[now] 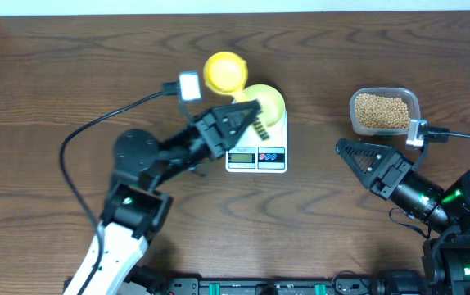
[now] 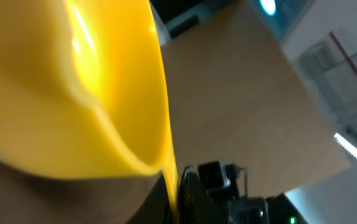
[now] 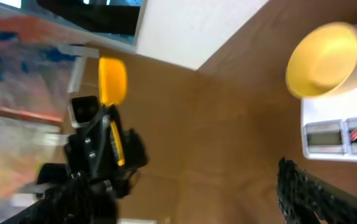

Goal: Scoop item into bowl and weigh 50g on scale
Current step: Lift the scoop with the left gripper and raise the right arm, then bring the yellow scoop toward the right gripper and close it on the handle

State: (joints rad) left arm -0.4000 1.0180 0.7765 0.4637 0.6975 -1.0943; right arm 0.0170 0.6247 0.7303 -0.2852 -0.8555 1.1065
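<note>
i've got my left gripper (image 1: 250, 111) clamped on the yellow scoop (image 1: 223, 72), high above the pale-yellow bowl (image 1: 269, 100) sitting on the scale (image 1: 257, 160); my right gripper (image 1: 348, 149) gapes empty near the beans (image 1: 382, 111) in their clear tub (image 1: 413, 100).

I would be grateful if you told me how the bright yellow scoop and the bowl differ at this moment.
The scoop is bright yellow; the bowl is a paler yellow. The scoop is gripped by the left pincer, whereas the bowl sits on the scale, touched by no pincer. Both are round and look empty.
</note>
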